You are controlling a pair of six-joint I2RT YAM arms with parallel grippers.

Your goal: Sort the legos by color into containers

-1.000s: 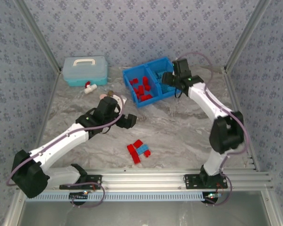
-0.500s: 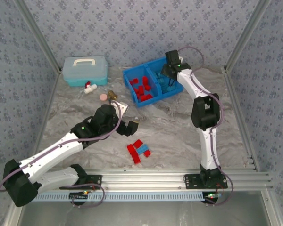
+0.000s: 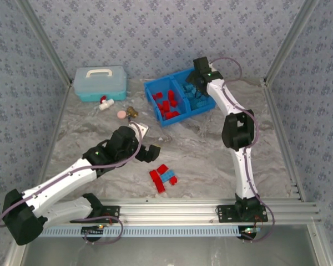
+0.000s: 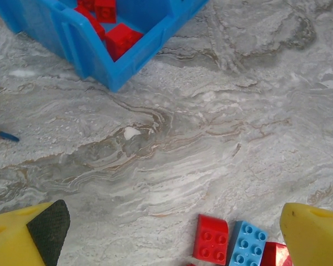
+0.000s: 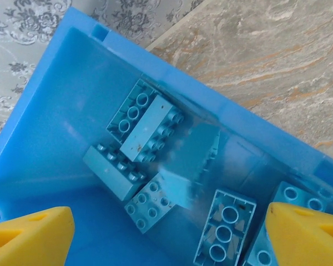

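Several light blue legos [image 5: 150,130] lay in the right-hand compartment [image 5: 61,111] of the blue bin [image 3: 151,94] at the far side of the table [image 4: 211,138]. My right gripper [image 5: 167,235] hung directly above them, its yellow fingers [image 5: 30,235] wide apart and clamped on nothing. One brick [image 5: 191,152] beneath it was blurred, which I read as it dropping free into that compartment. Red legos [image 3: 167,105] sat in the left compartment [image 3: 160,88]. I judged the step in hand there to be a blue drop-off, all but done. My left gripper [image 4: 171,238] hovered well above the marble, fingers spread and empty, just far of the loose cluster [image 3: 162,177] at the near middle. There a red brick [image 4: 212,238] lay just beside a blue one [image 4: 247,244], with more red to the right. The next move, as I saw it, called for lowering the left fingers around one brick of that cluster, singling it out from its close neighbours, then carrying it to the matching compartment.
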